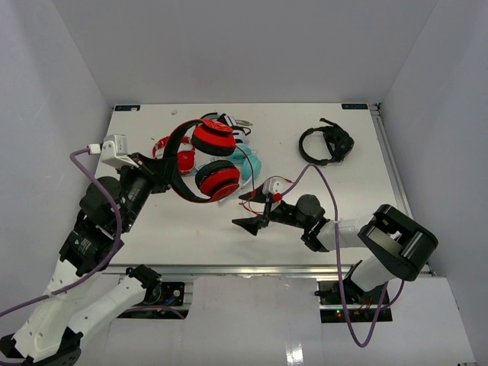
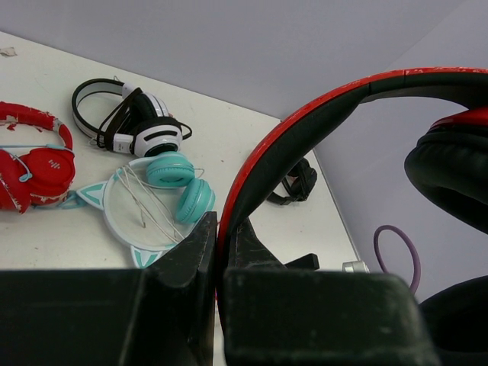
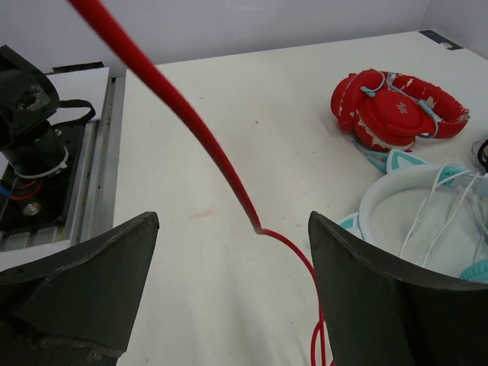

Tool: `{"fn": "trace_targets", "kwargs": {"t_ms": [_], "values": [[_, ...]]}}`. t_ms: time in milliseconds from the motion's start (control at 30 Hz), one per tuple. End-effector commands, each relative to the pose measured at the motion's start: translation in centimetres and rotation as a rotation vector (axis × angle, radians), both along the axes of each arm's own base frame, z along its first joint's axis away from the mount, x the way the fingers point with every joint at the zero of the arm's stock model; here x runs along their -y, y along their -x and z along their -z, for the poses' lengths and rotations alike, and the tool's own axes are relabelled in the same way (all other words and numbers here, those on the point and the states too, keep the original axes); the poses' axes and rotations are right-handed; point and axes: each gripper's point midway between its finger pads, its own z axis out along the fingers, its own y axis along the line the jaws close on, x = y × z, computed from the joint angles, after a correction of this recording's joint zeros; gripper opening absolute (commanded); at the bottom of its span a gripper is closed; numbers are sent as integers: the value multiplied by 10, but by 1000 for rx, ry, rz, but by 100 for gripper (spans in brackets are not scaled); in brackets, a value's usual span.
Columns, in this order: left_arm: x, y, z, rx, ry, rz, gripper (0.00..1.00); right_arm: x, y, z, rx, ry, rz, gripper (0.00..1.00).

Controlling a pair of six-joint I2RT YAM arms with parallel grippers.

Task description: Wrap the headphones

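Observation:
The headphones [image 1: 213,160], with black headband, red trim and round red-and-black ear cups, are lifted off the table at the left centre. My left gripper [image 1: 162,174] is shut on the headband [image 2: 305,130]; the jaws [image 2: 219,232] pinch its red edge, and an ear cup [image 2: 450,175] hangs at the right. The thin red cable [image 1: 284,180] trails right towards my right gripper [image 1: 255,210]. In the right wrist view the cable [image 3: 175,107] runs slack between the open jaws of the gripper [image 3: 232,229], touching the right-hand finger, and loops down above the table.
A smaller all-red pair [image 1: 181,158] [image 3: 393,110], a teal-and-white cat-ear pair [image 1: 250,162] [image 2: 164,198] and a white-and-black pair [image 1: 235,128] [image 2: 145,126] lie behind the held headphones. An all-black headset [image 1: 326,143] lies at the back right. Walls enclose the table.

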Motion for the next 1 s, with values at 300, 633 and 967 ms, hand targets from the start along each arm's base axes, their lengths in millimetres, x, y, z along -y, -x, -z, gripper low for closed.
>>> {"fn": "trace_targets", "kwargs": {"t_ms": [300,633,967], "values": [[5,15,-24,69,112,62,0,9,8,-109,533,-297,3,87],[4,13,-20,67,108,53,0,-1,8,-116,533,-319,-39,80],[0,15,-24,83,123,40,0,-1,16,-122,498,-381,-81,55]]}}
